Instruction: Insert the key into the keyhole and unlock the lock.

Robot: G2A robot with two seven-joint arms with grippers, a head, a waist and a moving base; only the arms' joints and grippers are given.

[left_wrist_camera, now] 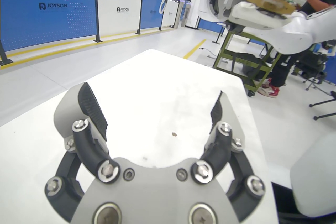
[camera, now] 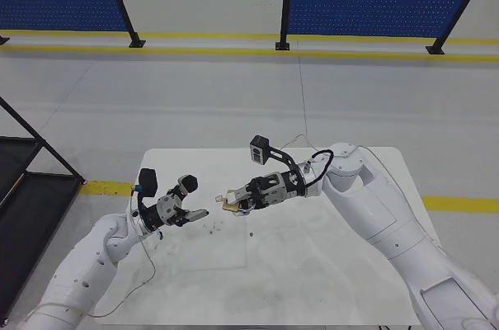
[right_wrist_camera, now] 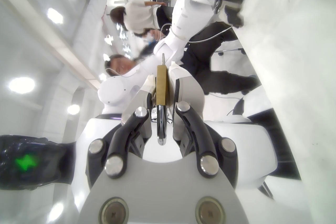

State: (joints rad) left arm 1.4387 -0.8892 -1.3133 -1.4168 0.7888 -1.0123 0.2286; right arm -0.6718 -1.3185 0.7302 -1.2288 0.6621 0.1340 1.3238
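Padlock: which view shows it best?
Right wrist view: the padlock is close up, edge-on, clamped in the right gripper. The left wrist view shows its narrow brass end from farther off. The top view shows it small and with little detail.

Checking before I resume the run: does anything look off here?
Nothing broken or spilled. The right gripper holds the lock in the air, a thin metal tip, possibly the key, sticking from its far end. The left gripper is open, empty. A few small dark specks lie on the table.
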